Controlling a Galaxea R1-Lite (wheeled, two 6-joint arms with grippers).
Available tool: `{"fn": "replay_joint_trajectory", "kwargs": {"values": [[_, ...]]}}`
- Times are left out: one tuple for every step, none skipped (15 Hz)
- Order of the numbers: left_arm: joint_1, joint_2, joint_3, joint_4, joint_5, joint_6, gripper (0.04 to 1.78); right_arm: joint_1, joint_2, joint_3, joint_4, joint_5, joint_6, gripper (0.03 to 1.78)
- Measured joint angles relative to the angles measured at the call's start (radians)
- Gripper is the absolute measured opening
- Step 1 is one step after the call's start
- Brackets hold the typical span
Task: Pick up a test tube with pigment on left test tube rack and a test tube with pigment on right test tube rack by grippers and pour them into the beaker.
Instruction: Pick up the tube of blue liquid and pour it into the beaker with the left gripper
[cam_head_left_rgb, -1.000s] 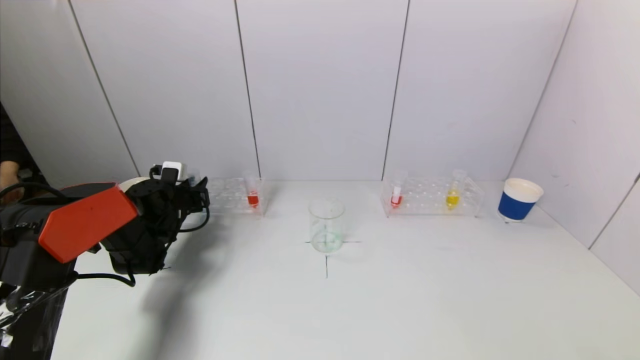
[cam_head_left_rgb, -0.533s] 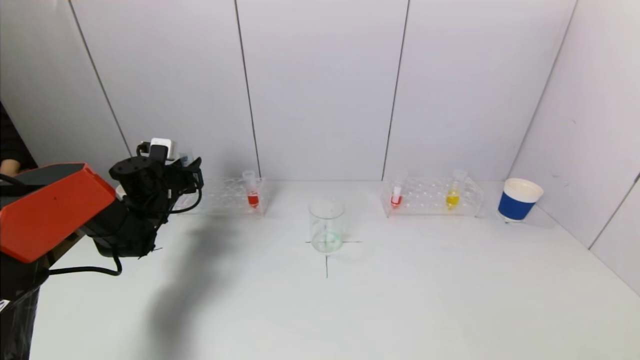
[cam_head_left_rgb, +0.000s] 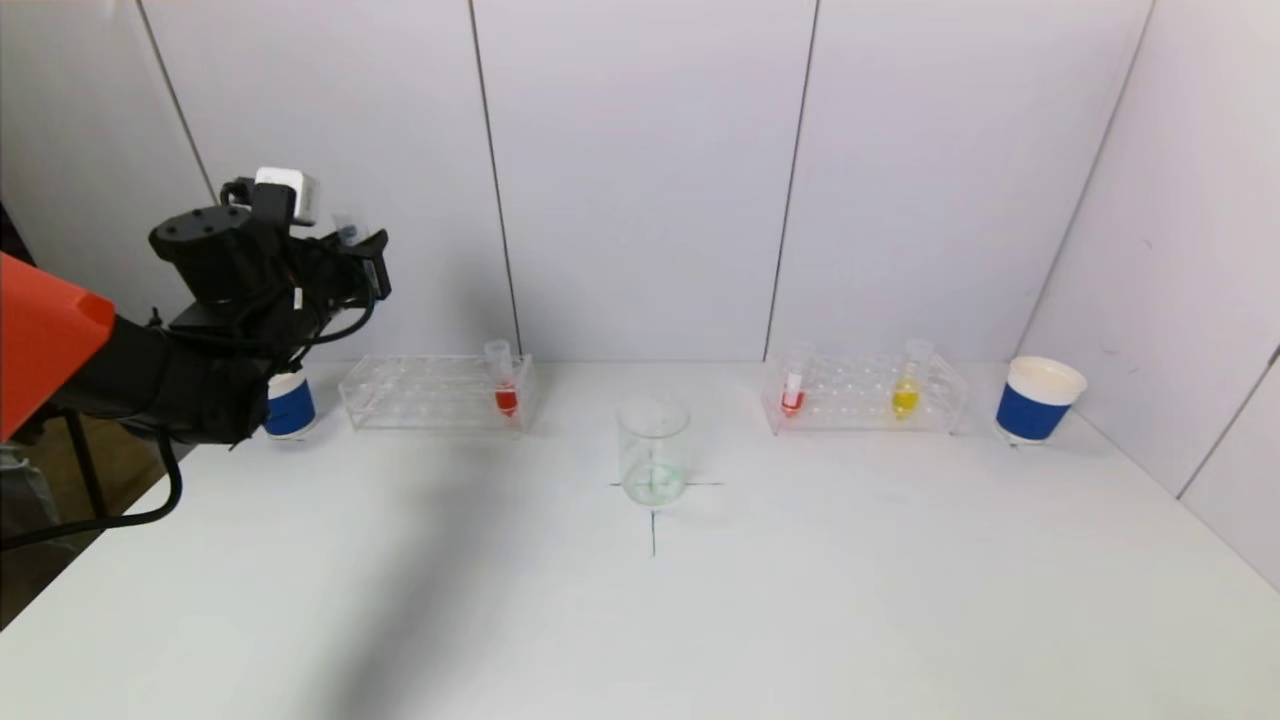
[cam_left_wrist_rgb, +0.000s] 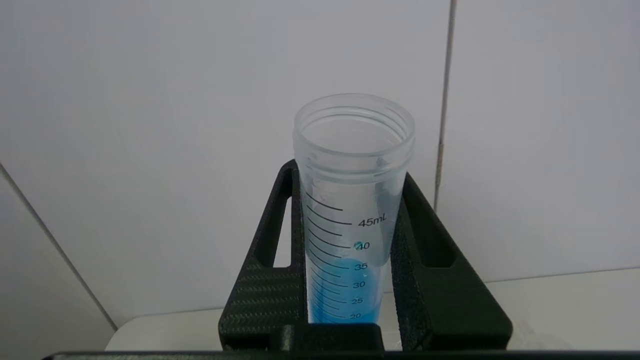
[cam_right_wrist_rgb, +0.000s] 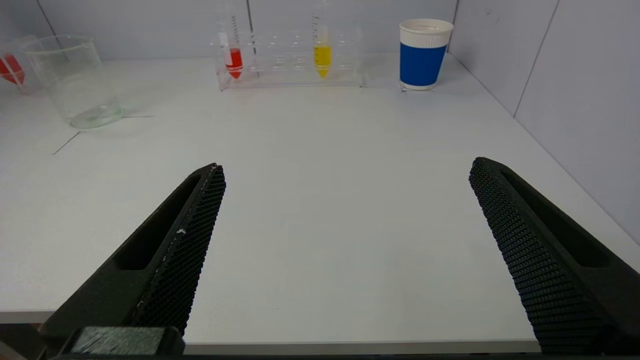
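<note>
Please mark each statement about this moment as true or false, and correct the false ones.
1. The left gripper holds a tube with blue liquid. True.
2. The right gripper is closed on a yellow tube. False: its jaws are wide open and empty, above the near part of the table.
3. The right rack holds a red tube and a yellow tube. True.
4. The beaker is full of red liquid. False: it looks almost empty.
5. The left rack is empty. False: one red tube stands in it.
</note>
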Motion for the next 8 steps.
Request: {"fn": "replay_joint_trajectory", "kwargs": {"values": [[-0.013,-0.039,-0.02,0.059,-0.003,0.0,0.48,0.0,0.0,0.0,0.0,0.0,0.0,1.77],[-0.03,-0.071,-0.05,0.118,-0.01,0.004,0.48,0.0,0.0,0.0,0.0,0.0,0.0,1.77],[-0.05,-0.096,-0.09,0.175,-0.014,0.01,0.48,0.0,0.0,0.0,0.0,0.0,0.0,1.77],[-0.07,-0.113,-0.13,0.23,-0.017,0.016,0.48,0.0,0.0,0.0,0.0,0.0,0.0,1.77],[-0.091,-0.123,-0.166,0.29,-0.023,0.021,0.48,0.0,0.0,0.0,0.0,0.0,0.0,1.77],[-0.113,-0.126,-0.201,0.343,-0.04,0.021,0.48,0.0,0.0,0.0,0.0,0.0,0.0,1.77],[-0.129,-0.121,-0.229,0.371,-0.067,0.021,0.48,0.0,0.0,0.0,0.0,0.0,0.0,1.77],[-0.143,-0.112,-0.252,0.381,-0.1,0.021,0.48,0.0,0.0,0.0,0.0,0.0,0.0,1.77]]}}
